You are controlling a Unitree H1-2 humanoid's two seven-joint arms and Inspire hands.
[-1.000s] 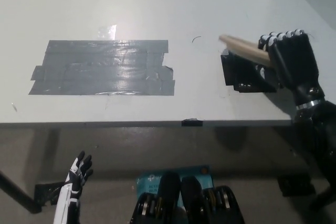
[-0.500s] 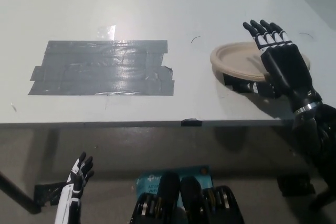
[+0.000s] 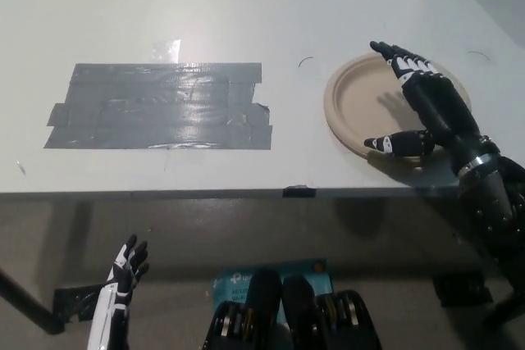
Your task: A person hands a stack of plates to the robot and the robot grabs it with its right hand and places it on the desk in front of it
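A: Where do the plates [image 3: 354, 104] sit?

B: Flat on the white counter [image 3: 246, 6], toward its right end and close to the near edge. From this high angle it could be one plate or a thin stack; I cannot tell which.

A: And the right hand [image 3: 426, 108]?

B: The black hand lies over the right part of the plates, fingers [image 3: 406, 63] spread and pointing to the far edge, thumb stretched across the near rim. It grips nothing.

A: Anything else on the counter?

B: A patch of grey tape strips [image 3: 160, 106] covers the left half, well apart from the plates.

A: The left hand [image 3: 125, 272]?

B: White, hanging below the counter's near edge at the left, fingers apart.
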